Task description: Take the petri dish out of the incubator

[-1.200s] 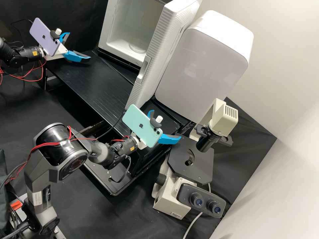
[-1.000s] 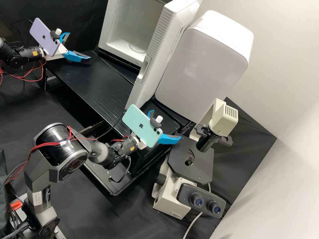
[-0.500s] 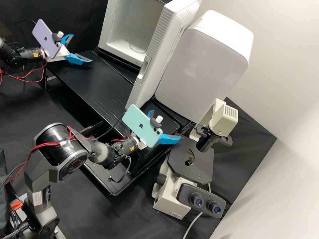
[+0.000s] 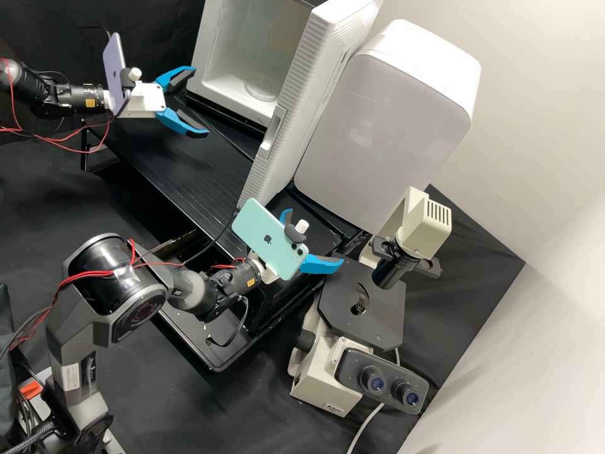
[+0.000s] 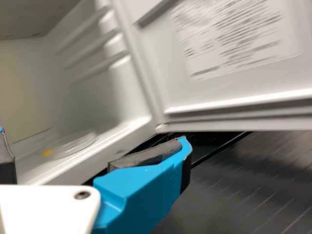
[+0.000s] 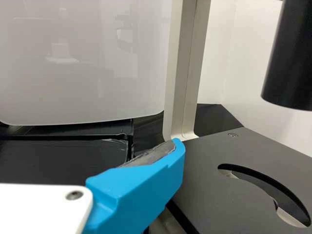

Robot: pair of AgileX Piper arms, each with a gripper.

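Observation:
The petri dish is a clear round dish on the floor of the white incubator, whose door stands open. From the left wrist the dish shows low inside the chamber. My left gripper hovers open just in front of the incubator's opening, a short way from the dish, with nothing between its fingers. My right gripper stands open and holds nothing, beside the door's lower edge at the rim of the microscope stage.
A white microscope stands at the right, its black stage under the right gripper's fingers. The dark objective hangs close by. The black bench lies between the two arms.
The left arm has swung right and up toward the incubator's opening, and its gripper has turned. The right arm has not moved.

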